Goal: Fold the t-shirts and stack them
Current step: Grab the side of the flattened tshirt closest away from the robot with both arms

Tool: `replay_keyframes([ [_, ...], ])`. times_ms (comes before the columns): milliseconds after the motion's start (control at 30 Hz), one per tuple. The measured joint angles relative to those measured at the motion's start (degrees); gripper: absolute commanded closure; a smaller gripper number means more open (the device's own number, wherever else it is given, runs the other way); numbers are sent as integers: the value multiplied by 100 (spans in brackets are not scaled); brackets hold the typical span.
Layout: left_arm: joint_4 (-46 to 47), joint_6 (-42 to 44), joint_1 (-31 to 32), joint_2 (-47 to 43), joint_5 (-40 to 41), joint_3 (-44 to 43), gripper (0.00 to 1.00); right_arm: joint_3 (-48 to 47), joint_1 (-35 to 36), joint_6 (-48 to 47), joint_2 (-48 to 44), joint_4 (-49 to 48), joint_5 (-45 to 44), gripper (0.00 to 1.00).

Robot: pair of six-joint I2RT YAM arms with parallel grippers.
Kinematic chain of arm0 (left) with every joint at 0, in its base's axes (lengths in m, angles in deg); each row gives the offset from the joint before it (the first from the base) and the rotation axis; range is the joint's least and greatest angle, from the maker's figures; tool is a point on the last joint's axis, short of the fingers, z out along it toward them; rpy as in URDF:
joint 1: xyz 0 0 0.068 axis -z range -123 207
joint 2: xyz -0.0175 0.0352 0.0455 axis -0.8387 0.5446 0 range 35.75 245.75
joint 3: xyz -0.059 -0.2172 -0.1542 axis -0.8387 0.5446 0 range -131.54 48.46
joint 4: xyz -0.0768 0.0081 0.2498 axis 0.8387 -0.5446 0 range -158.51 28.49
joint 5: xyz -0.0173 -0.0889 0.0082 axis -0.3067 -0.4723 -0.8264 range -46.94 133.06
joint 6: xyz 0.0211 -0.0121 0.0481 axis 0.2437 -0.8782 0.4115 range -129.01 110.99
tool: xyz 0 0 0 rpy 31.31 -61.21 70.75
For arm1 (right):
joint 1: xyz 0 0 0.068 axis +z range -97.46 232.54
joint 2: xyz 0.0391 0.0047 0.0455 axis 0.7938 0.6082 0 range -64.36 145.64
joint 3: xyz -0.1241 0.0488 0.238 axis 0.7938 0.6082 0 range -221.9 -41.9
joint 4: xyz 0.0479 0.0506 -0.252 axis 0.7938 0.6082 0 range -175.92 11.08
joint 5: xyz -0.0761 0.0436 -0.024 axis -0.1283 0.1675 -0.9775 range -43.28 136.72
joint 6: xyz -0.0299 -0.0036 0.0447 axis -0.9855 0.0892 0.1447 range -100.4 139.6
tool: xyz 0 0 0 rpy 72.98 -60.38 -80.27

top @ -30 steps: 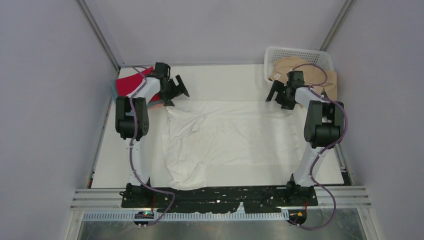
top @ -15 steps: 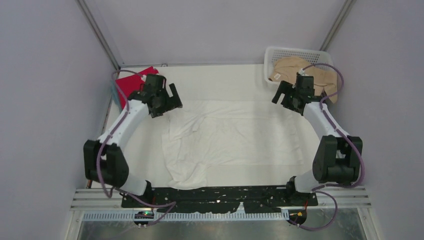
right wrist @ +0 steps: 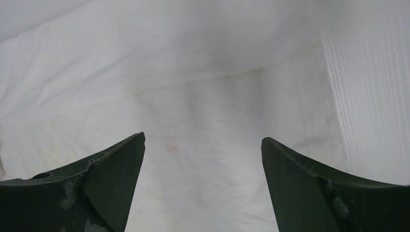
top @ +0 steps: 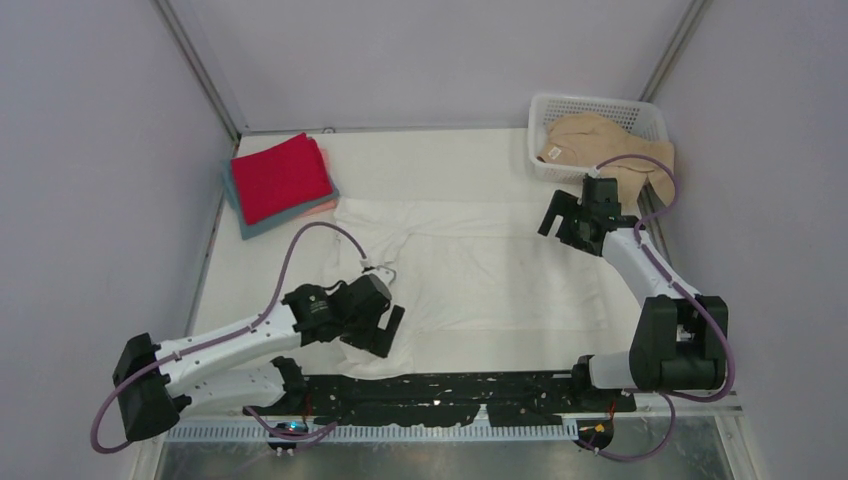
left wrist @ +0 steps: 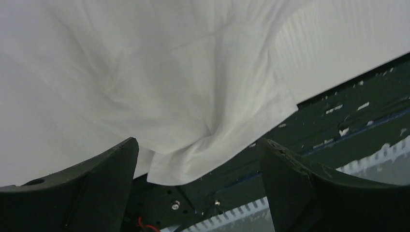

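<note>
One red t-shirt (top: 281, 176), overhead view only

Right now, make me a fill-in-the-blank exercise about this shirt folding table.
The spread-out shirt is ____.
The folded stack is topped by a ____ square.
The tan shirt sits in the basket at the far ____ corner.
The left claw and right claw are both ____.
Missing words: white, red, right, open.
</note>
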Motion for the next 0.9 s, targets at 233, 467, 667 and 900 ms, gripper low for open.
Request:
replay_keyframes([
  [233,-341,-262,1005,398,-479,195,28,0,7,0,-11,4,-24,5],
  [467,-310,-321,1331,949,-702,424,41,0,7,-7,-11,44,-205,5],
  [667,-118,-313,1331,1554,-575,442,55,70,4,42,-181,79,-391,5],
  [900,-79,-297,1338,2044,-356,291,100,549,-365,267,-1049,122,-413,5],
])
